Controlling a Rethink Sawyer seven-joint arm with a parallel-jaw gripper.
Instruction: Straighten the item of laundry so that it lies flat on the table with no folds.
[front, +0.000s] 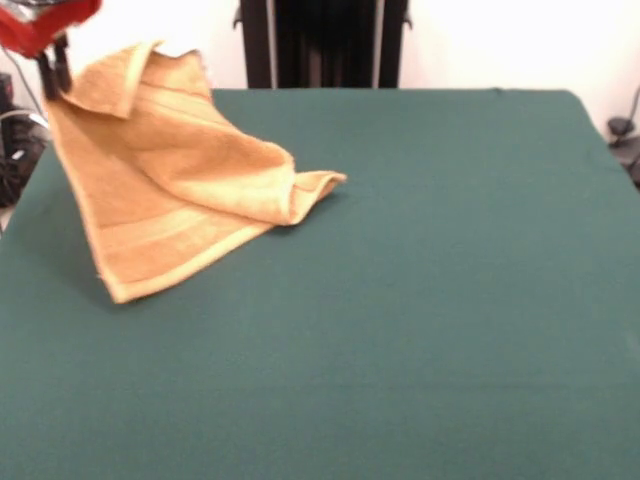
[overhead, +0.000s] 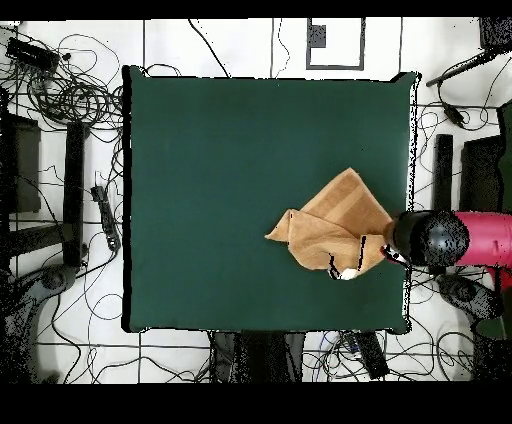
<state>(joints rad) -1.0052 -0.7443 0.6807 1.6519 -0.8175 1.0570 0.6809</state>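
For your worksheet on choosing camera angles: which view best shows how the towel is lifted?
The front view: the towel rises to the gripper there. Overhead, the towel looks like a flat, creased patch.

We see a golden-orange towel (front: 170, 180) with paler woven bands, a dark green surface (front: 420, 300), and a red and black gripper (front: 55, 70).

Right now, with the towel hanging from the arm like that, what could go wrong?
The towel is lifted by one corner near the table edge; if the gripper lets go there, part may slide off. Its lower end is still doubled over, so laying it down as is could trap that fold underneath.
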